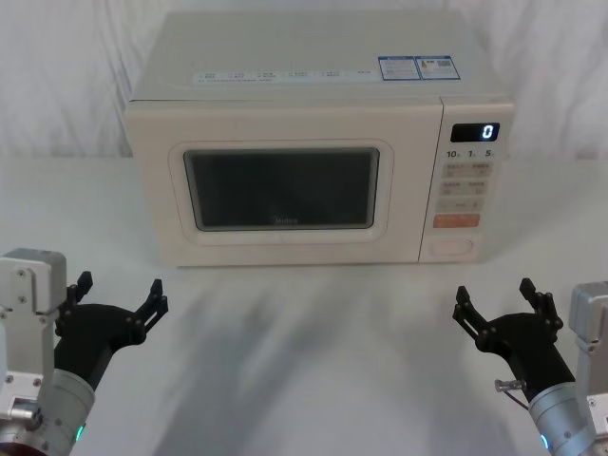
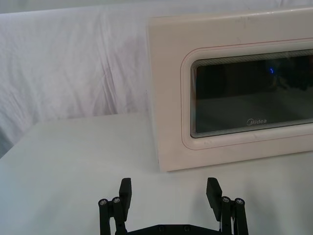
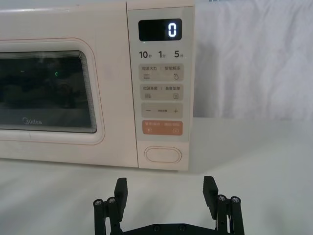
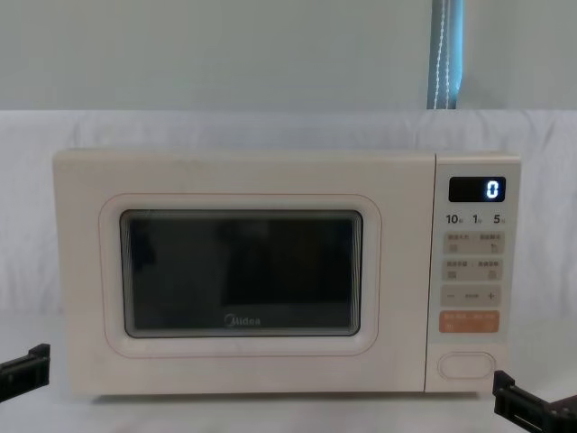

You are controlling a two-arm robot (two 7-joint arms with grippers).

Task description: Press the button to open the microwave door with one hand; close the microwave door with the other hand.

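Cream plastic frames the front of the microwave [image 1: 313, 180], which stands at the back of my white-draped table [image 1: 304, 380], facing me. The microwave door [image 1: 285, 185] sits flush and shut, its dark window giving back only faint reflections, so I cannot make out the inside. At the bottom of the control panel, under the orange key [image 1: 457, 220], is the button [image 1: 450, 249], wide, plain and untouched. The display [image 1: 474, 132] reads 0; the small print on the keypad keys is too fine for me to read.

My left gripper [image 1: 119, 296] hovers low at the near left, fingers spread apart and holding nothing, well short of the door. My right gripper [image 1: 505, 304] hovers at the near right, likewise spread and empty, roughly in line with the button but well apart from it. In the chest view both grippers are cut off at the lower corners, just dark tips showing.
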